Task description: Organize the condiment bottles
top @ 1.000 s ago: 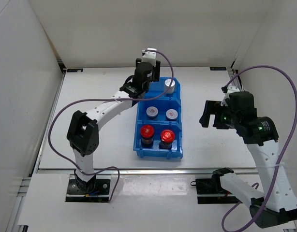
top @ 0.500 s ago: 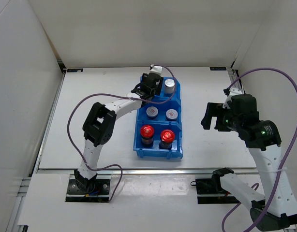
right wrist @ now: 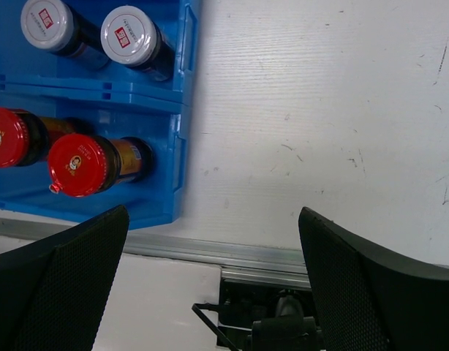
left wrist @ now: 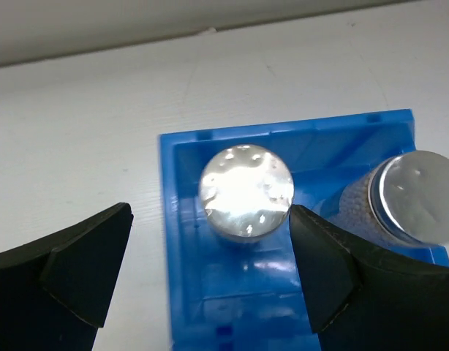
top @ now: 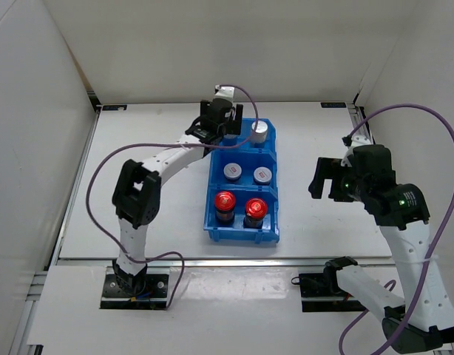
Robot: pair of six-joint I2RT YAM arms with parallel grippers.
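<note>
The left claw is spread wide above the far compartment of the blue bin. From its wrist, one silver cylinder stands upright straight below the gap between its fingers, and the second cylinder stands in the same compartment, just past the right-hand finger. The right claw is also spread wide and grips nothing, hanging over bare table, with the red-capped jars and silver-lidded jars well off to its left in the bin's nearer compartments.
</note>
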